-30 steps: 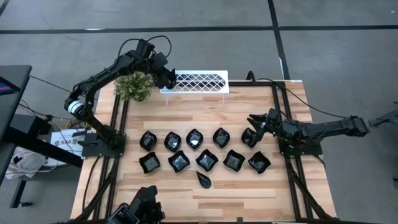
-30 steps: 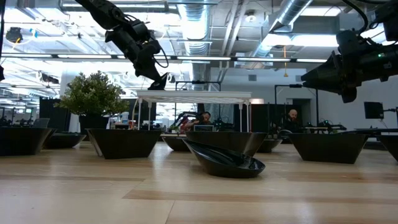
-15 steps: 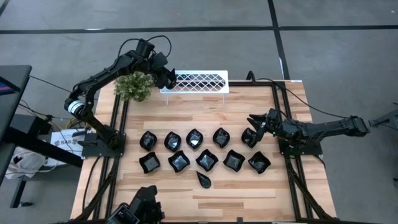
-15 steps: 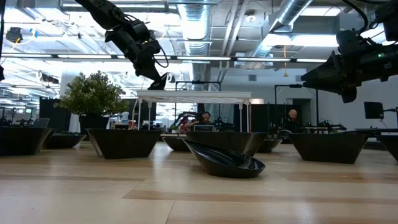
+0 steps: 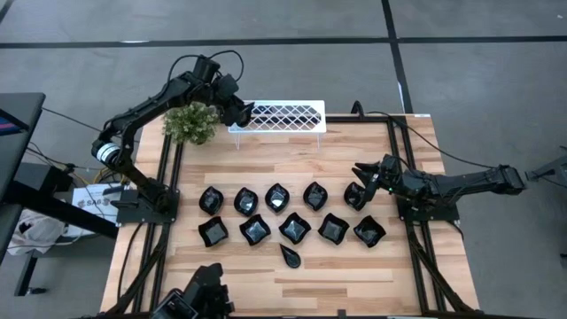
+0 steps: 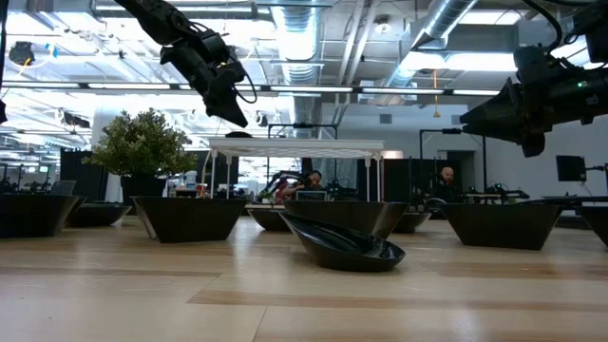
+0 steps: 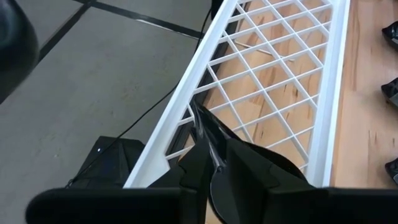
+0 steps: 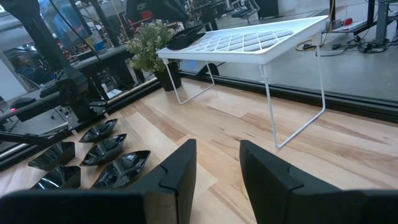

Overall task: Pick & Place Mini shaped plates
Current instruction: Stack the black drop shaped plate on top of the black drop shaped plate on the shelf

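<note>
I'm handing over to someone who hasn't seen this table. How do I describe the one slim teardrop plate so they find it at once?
Start from the wooden table seen from above, with the white lattice rack at its far edge. Two rows of black plates run across the middle. The teardrop plate lies alone on the near side of those rows, just below the centre plate of the second row; it is narrower than the others and tapers to a point.

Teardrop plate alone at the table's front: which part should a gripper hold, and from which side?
Take the teardrop plate by the rim of its wide, rounded end, coming straight down, one finger inside the wall and one outside. It lies flat and low, open side up, so a sideways approach would probably slip. It stands apart from the other plates, so fingers have room.
</note>
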